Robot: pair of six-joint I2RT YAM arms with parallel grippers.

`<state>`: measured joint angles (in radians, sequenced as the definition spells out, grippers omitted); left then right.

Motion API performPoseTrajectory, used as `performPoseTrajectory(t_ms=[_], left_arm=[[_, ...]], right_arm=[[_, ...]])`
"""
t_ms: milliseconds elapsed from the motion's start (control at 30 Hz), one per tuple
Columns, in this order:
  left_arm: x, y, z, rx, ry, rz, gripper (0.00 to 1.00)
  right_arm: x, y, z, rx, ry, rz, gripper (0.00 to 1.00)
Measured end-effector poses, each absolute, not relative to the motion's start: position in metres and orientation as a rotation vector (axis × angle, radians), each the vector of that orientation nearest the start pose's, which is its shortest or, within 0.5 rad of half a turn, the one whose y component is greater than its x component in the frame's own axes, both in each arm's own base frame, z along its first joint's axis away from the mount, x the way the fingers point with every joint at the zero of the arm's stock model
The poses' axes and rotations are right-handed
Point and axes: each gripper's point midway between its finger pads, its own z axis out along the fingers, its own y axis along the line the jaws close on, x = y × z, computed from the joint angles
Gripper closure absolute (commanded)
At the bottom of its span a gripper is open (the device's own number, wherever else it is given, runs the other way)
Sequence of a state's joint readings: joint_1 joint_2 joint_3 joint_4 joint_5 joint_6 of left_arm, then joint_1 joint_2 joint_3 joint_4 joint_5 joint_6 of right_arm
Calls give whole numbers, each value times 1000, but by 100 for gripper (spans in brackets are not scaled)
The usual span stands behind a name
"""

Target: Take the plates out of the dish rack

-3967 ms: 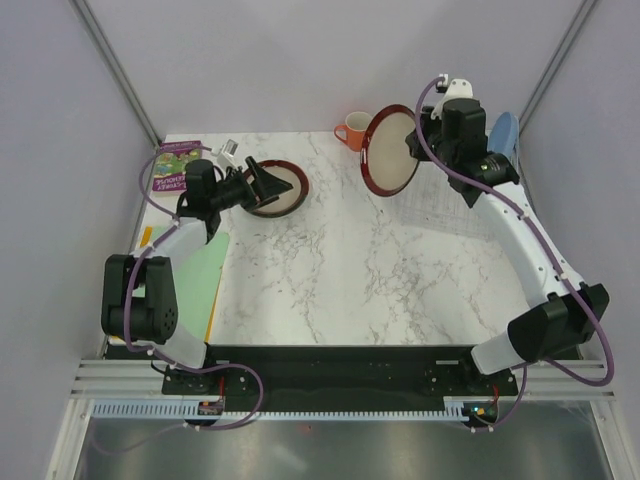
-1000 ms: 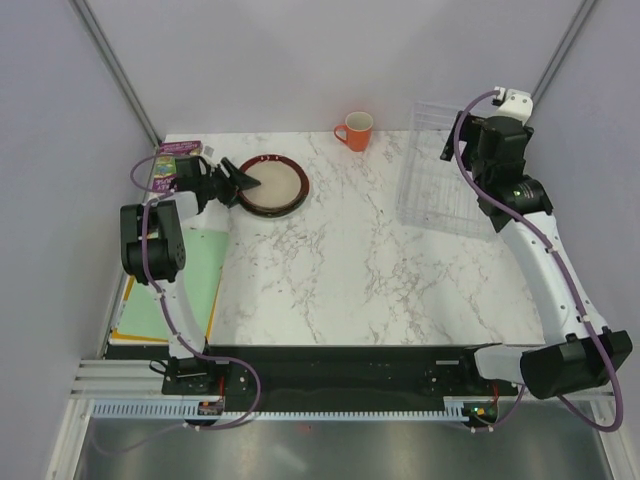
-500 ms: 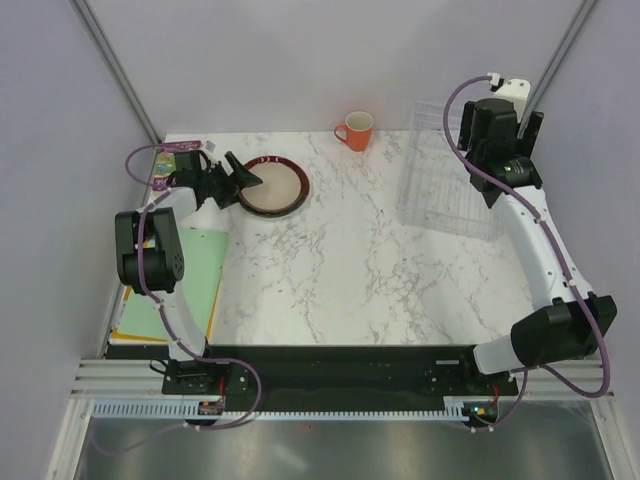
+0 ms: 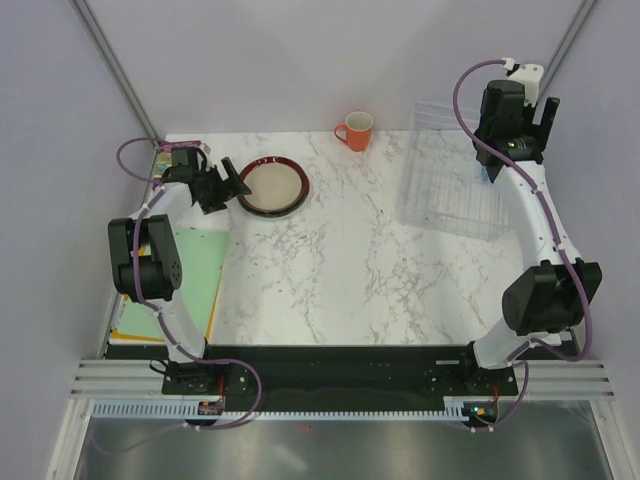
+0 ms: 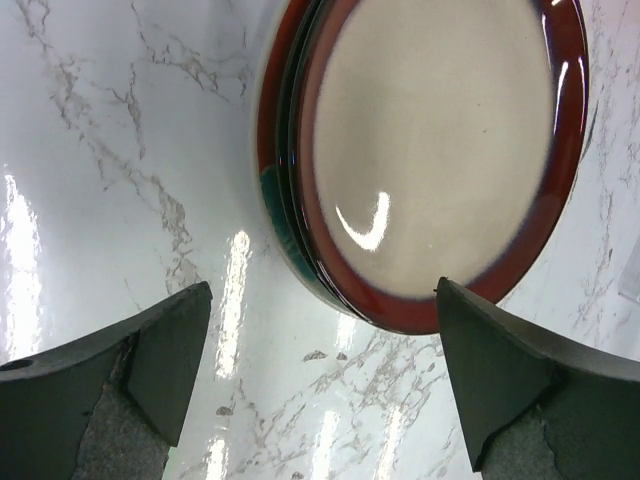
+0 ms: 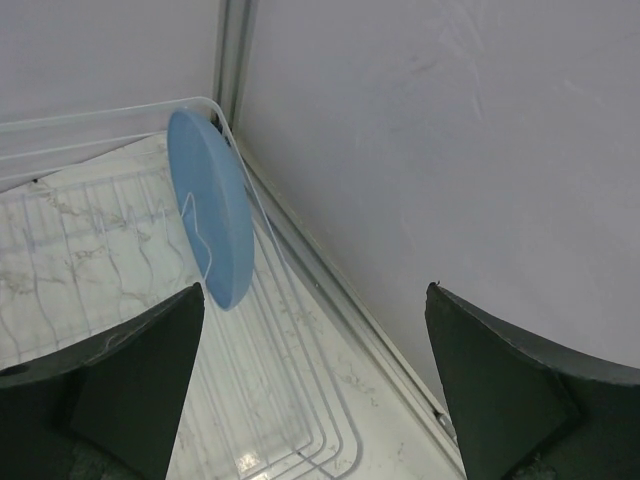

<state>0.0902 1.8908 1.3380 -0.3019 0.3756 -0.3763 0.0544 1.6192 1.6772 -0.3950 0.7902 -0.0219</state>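
One blue plate – upright in dish rack | plate stack – table

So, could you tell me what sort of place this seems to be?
Likely a robotics lab cell staged as a kitchen counter: plain grey partition walls enclose a marble-patterned table, with a white wire dish rack and stacked plates on it.

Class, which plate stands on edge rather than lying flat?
The light blue plate, upright in the dish rack; the red-rimmed plates lie stacked flat.
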Motion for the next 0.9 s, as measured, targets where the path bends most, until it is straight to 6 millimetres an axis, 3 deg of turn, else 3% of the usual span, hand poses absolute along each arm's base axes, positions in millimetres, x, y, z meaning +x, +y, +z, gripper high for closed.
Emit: performPoseTrajectory(t_ms=[200, 500, 667, 867, 900], left_arm=[[460, -31, 104, -400, 2386, -538, 0], [443, -57, 167, -280, 2250, -657, 0], [434, -74, 166, -255, 2234, -745, 0], [433, -82, 168, -244, 2222, -799, 0], [433, -82, 168, -241, 2219, -803, 0]], right_arm=[[481, -129, 328, 495, 1835, -786, 3], [536, -155, 280, 493, 1912, -799, 16], [553, -149, 258, 461, 1964, -754, 16], [560, -147, 245, 449, 1991, -752, 21], [560, -147, 242, 448, 1996, -755, 27]])
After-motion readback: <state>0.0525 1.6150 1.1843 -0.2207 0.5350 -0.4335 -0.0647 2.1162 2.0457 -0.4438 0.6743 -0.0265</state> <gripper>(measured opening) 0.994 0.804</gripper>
